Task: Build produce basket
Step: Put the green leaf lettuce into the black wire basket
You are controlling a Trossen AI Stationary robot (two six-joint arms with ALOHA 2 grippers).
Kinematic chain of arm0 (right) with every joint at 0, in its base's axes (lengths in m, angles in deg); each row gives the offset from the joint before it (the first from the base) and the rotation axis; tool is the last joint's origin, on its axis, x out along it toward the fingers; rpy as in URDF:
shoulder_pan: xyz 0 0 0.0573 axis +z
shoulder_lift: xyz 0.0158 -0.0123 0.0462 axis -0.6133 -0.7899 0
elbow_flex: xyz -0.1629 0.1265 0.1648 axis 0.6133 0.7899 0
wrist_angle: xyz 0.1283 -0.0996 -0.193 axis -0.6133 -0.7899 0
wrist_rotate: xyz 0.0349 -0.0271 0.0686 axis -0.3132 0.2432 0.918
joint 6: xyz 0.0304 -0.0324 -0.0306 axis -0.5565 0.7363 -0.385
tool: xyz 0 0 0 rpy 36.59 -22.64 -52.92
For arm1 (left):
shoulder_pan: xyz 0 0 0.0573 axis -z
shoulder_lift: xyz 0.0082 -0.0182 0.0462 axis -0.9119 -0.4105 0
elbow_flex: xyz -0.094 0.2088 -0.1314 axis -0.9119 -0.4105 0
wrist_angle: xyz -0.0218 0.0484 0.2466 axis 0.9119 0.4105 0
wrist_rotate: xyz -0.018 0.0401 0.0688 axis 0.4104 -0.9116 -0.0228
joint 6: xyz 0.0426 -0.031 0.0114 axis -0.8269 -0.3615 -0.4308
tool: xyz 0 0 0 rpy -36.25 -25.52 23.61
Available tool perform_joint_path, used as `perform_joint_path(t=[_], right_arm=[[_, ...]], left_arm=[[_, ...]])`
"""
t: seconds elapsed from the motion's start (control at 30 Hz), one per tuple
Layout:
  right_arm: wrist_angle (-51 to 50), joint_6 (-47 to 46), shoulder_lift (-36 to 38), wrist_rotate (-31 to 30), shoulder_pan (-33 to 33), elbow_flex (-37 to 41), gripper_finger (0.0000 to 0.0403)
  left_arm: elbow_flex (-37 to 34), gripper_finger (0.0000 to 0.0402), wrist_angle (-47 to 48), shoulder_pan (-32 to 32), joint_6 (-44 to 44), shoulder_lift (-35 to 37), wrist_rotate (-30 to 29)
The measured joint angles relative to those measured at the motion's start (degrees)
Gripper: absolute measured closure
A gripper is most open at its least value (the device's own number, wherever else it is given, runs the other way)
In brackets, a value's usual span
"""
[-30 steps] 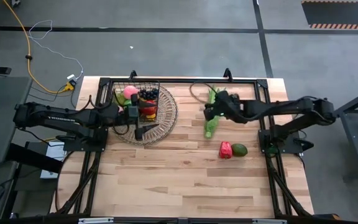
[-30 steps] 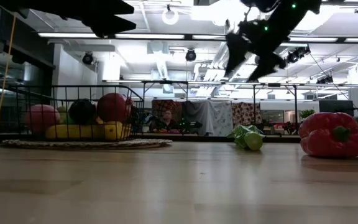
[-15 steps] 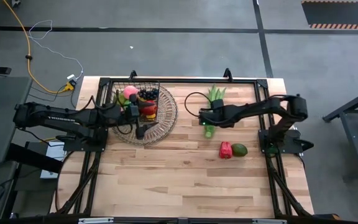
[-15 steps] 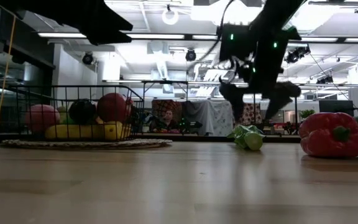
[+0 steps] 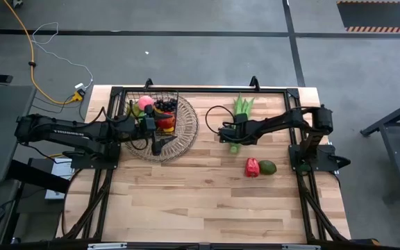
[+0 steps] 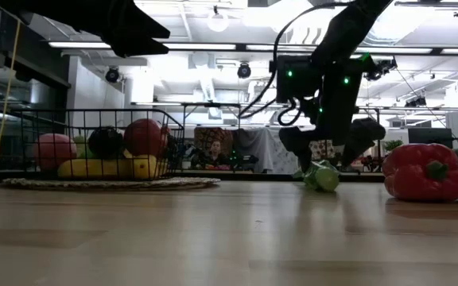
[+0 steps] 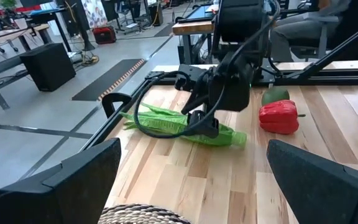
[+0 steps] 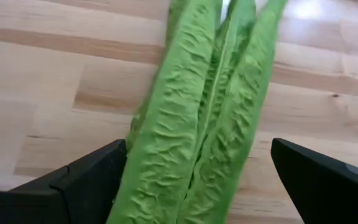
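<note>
Right pincer [image 5: 233, 139] released, astride green stalk [image 5: 239, 114]; basket [image 5: 153, 114] holds produce [image 6: 102, 155]

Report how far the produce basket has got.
Done: several pieces sit in the basket. In hand: the open right gripper straddles the green stalk, not yet closed. Left: stalk, red pepper, avocado on the table. Left gripper waits open by the basket.

Dark jointed arms, looping black cables, green lights

Right hand [image 5: 232, 133] over long green stalk [image 5: 239, 111], table [image 5: 207, 201] centre.
</note>
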Motion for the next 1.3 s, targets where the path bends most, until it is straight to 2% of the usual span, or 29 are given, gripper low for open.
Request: perform_joint_path(t=[0.17, 0.37, 0.6, 0.7, 0.83, 1.1, 1.2, 1.3], right_arm=[[3.03, -0.08, -2.12, 0.53, 0.00, -0.11, 0.0013], [3.96, 3.50, -2.33, 3.96, -0.41, 0.07, 0.0013], [5.01, 3.42, -5.24, 3.25, -0.61, -0.17, 0.0025], [5.07, 4.74, -5.74, 3.17, -0.68, -0.20, 0.0053], [5.38, 8.20, -4.03, 2.37, -0.42, 0.04, 0.0112], [5.34, 22.24, 7.46, -3.11, -0.39, 0.13, 0.0229], [9.49, 30.12, 11.83, -6.02, -0.24, 0.16, 0.0252], [20.58, 41.07, 15.25, -6.04, -0.24, 2.52, 0.0261]], left_arm=[[0.00, 0.0009, 0.04, 0.00, 0.02, 0.00, 0.07], [0.00, 0.0009, 0.13, 0.00, 0.02, 0.00, 0.20], [0.00, 0.0009, 0.61, 0.04, 0.02, 0.00, 0.21], [0.00, 0.0009, 1.49, 0.09, 0.03, 0.00, 0.27], [0.00, 0.0009, 4.29, 0.09, 0.02, 0.00, 0.63], [0.00, 0.0009, 4.38, 0.09, -0.26, 2.17, 0.57], [0.00, 0.0009, 4.67, 0.09, 1.06, 5.26, -0.11], [0.02, 0.0009, 6.04, 0.09, 2.94, 9.63, -0.26]])
